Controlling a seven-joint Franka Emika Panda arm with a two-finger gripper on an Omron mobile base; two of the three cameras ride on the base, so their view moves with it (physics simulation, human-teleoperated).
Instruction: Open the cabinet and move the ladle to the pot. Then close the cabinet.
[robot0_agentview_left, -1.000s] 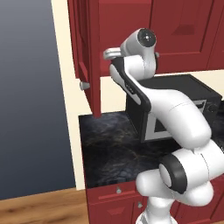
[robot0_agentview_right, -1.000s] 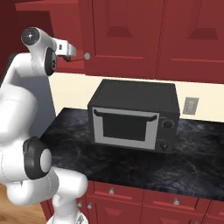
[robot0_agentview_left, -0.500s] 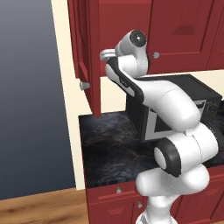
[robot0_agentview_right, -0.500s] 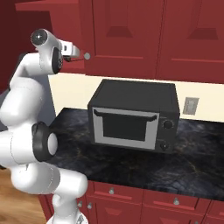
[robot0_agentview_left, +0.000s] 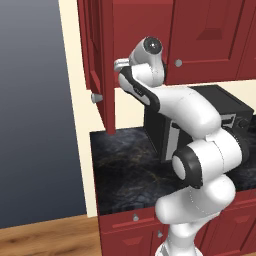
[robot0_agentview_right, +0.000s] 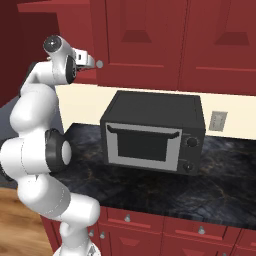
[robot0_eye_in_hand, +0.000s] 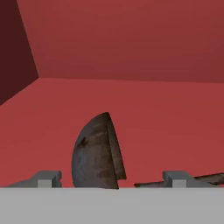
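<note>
Inside the cabinet (robot0_agentview_left: 97, 45), the ladle (robot0_eye_in_hand: 98, 153) lies on the shelf between the spread gripper (robot0_eye_in_hand: 111, 178) fingertips.

Dark ladle (robot0_eye_in_hand: 97, 153) inside open cabinet (robot0_agentview_left: 102, 60)

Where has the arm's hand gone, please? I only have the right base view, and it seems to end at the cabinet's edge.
Observer: It reaches into the cabinet, whose left door stands swung open in the left base view.
Operator: Thank you. Is the ladle in there?
Observer: Yes. The hand view shows the ladle, its dark rounded bowl lying on the red shelf floor between the fingertips.
Operator: Is the gripper closed on it?
Observer: No, the gripper is open, its tips standing wide on either side of the bowl.
</note>
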